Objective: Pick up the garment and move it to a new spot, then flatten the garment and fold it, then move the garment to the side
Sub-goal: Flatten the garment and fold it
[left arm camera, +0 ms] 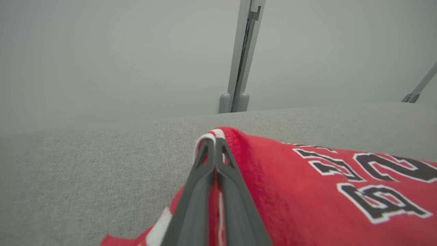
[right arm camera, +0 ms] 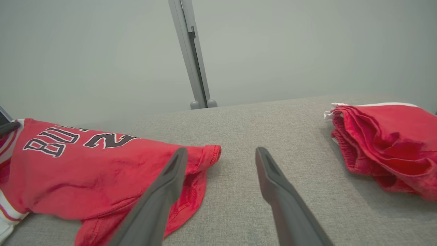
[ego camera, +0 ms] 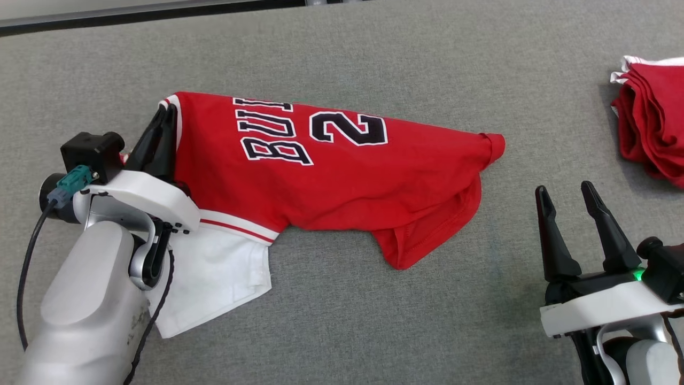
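Note:
The garment [ego camera: 342, 176] is a red jersey with dark white-edged letters and a white lower part, lying crumpled across the middle of the grey table. My left gripper [ego camera: 163, 115] is shut on its striped left edge. In the left wrist view the two fingers [left arm camera: 213, 150] meet at the red and white trim of the garment [left arm camera: 307, 191]. My right gripper [ego camera: 565, 193] stands open near the table's lower right, apart from the cloth. In the right wrist view its spread fingers [right arm camera: 218, 153] point past the garment's [right arm camera: 102, 171] right tip.
A stack of folded red clothes [ego camera: 654, 123] lies at the table's far right edge, also seen as a red pile [right arm camera: 385, 143] in the right wrist view. A grey post [left arm camera: 242, 54] rises behind the table. Bare grey table [ego camera: 374, 321] lies between the arms.

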Robot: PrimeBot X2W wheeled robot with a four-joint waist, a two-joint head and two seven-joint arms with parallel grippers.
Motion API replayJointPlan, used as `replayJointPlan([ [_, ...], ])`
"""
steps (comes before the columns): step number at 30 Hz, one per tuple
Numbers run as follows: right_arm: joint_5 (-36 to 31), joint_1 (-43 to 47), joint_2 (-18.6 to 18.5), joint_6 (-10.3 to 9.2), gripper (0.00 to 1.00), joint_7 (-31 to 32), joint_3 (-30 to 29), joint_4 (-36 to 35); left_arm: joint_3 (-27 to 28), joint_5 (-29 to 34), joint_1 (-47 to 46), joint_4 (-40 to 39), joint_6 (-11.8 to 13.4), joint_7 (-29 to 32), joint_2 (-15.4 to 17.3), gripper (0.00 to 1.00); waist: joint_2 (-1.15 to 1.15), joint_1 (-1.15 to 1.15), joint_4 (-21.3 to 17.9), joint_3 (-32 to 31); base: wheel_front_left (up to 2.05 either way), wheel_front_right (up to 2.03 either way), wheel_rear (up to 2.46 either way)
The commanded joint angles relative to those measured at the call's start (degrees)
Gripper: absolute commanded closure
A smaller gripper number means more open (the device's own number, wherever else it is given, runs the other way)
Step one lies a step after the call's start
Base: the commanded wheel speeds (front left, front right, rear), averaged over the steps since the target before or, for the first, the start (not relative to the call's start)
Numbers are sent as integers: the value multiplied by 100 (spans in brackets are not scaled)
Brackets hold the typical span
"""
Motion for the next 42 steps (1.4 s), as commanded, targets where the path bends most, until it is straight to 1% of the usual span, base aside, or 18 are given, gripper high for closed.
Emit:
replayJointPlan([
  [1, 28, -87, 14, 0, 0, -84, 3, 42, 27, 10, -214, 219, -59, -121, -6, 0, 0, 0, -118, 135, 0, 0, 0],
  [4, 5, -131, 26, 0, 0, -149, -30, 116, 69, 80, -267, 416, -68, -303, -39, 0, 0, 0, -119, 119, 0, 0, 0],
  [7, -30, -145, 23, 0, 0, -182, -59, 157, 156, 205, -47, 298, 62, -393, -92, 0, 0, 0, -83, 14, 0, 0, 0],
  [10, -69, -129, -19, 0, 0, -197, -80, 157, 415, 354, 299, -265, 223, -408, -154, 0, 0, 0, -13, -133, 0, 0, 0],
  [16, -113, -16, -152, 0, 0, -62, -33, 176, 835, 769, 1488, -1628, 489, -407, -273, 0, 0, 0, 126, -547, 0, 0, 0],
  [19, -134, 52, -222, 0, 0, 6, 4, 178, 920, 896, 2053, -2090, 593, -408, -311, 0, 0, 0, 193, -747, 0, 0, 0],
  [23, -94, 161, -305, 0, 0, 102, 97, 175, 923, 1004, 2667, -2490, 726, -409, -301, 0, 0, 0, 243, -957, 0, 0, 0],
  [27, -81, 316, -327, 0, 0, 156, 119, 176, 861, 1069, 3120, -2705, 835, -362, -278, 0, 0, 0, 273, -1167, 0, 0, 0],
  [33, -50, 456, -334, 0, 0, 219, 105, 125, 787, 1082, 3455, -2842, 859, -252, -189, 0, 0, 0, 304, -1309, 0, 0, 0],
  [42, -24, 525, -305, 0, 0, 279, 87, 25, 663, 1121, 3431, -2985, 891, -125, -179, 0, 0, 0, 328, -1309, 0, 0, 0],
])
